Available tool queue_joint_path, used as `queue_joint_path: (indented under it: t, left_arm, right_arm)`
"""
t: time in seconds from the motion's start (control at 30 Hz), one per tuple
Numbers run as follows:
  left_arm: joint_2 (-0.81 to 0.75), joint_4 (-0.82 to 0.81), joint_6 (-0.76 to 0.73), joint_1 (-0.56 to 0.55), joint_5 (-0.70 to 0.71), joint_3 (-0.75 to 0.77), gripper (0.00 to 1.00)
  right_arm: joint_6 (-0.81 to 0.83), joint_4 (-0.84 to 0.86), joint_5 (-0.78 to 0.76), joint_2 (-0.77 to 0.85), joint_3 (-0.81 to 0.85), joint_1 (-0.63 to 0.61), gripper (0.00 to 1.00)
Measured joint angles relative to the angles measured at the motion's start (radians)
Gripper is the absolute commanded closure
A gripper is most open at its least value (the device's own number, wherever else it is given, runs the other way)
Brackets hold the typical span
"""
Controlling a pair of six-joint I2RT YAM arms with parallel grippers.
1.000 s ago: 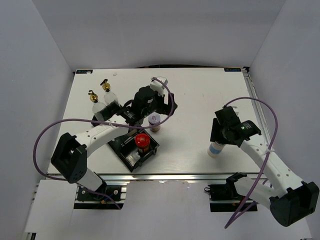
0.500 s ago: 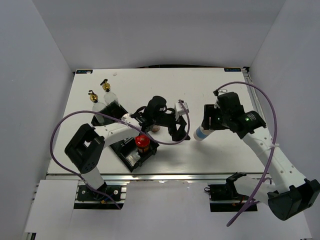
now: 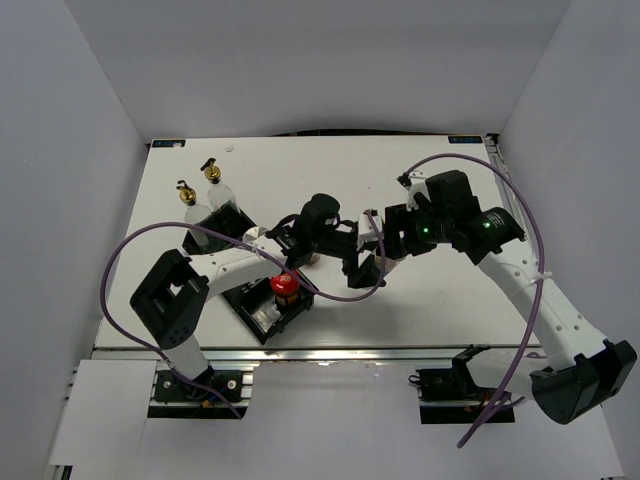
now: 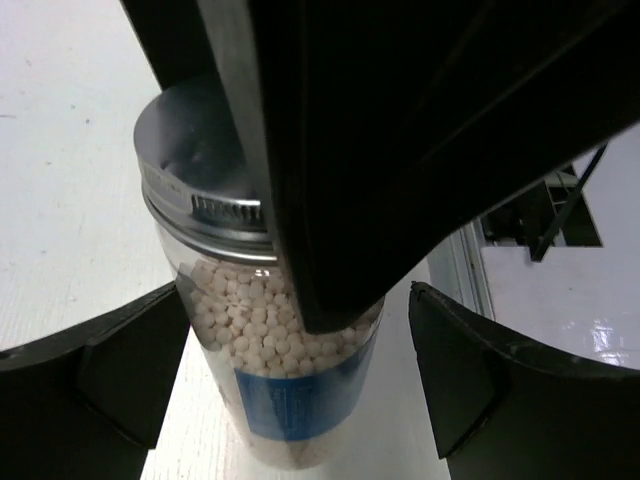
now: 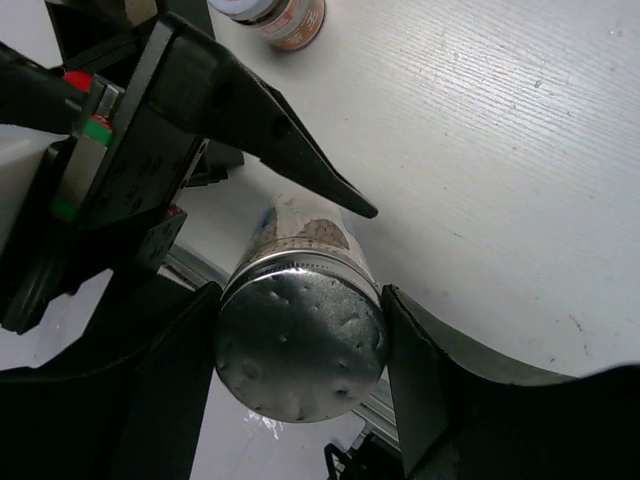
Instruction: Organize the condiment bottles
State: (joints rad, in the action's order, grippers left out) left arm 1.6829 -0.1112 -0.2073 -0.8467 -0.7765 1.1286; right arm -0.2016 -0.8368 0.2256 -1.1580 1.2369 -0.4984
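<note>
- Since a second ago the right gripper has carried the short clear jar with a silver lid, white beads and a blue label from the near right of the white table to its middle. The left gripper has swung right and nearer to meet it.
- Nearest the arms, one red-lidded short jar stands in the near end of the black divided plastic tray, close to the table's near edge.
- At mid-table the right gripper pinches the silver-lidded jar by its lid. The left gripper's fingers are spread on either side of the jar's body, not clamped.
- Just behind the left arm stands one short jar with a tan label.
- Farther left, two tall clear glass bottles with gold pourers stand at the tray's far end.
- Five bottles show in all.
- The widest stretch of tabletop lies beyond and right of the grippers, up to the far edge.
</note>
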Motion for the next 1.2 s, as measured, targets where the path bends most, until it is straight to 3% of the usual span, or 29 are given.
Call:
queue_joint_path:
  t: [0.1,0.13,0.17,0.23,0.27,0.33,0.57,0.83,1.0,1.2]
  left_arm:
    - [0.000,-0.002,-0.003,0.004,-0.011,0.000,0.20]
    - [0.000,-0.003,-0.002,0.006,-0.015,0.000,0.35]
    - [0.000,-0.005,-0.005,0.008,-0.012,0.000,0.45]
    - [-0.001,-0.010,-0.003,0.011,-0.016,0.000,0.66]
    - [-0.002,-0.014,0.002,0.011,-0.014,0.000,0.72]
    - [-0.004,-0.031,0.008,0.012,-0.009,0.000,0.78]
    - [-0.011,-0.055,0.062,0.007,0.069,-0.002,0.81]
    - [-0.036,-0.100,0.170,0.000,0.263,-0.056,0.86]
    - [-0.135,-0.100,0.269,0.042,0.553,-0.086,0.89]
    - [-0.369,-0.028,0.281,0.077,0.949,-0.088,0.89]
  right_arm:
    - [0.004,-0.010,0.013,-0.018,0.018,-0.006,0.94]
    - [0.005,-0.016,0.013,-0.024,0.026,-0.008,0.93]
    - [0.004,-0.022,0.013,-0.030,0.034,-0.009,0.85]
    - [0.003,-0.034,0.007,-0.036,0.048,-0.013,0.59]
    - [0.002,-0.035,0.002,-0.037,0.054,-0.014,0.38]
    - [-0.007,-0.036,-0.010,-0.038,0.063,-0.017,0.11]
    - [-0.021,0.005,-0.118,0.023,0.071,-0.021,0.11]
    - [-0.059,0.140,-0.322,0.237,0.036,-0.032,0.11]
    - [-0.101,0.230,-0.467,0.325,-0.080,-0.026,0.11]
    - [-0.117,0.289,-0.517,0.316,-0.211,0.004,0.11]
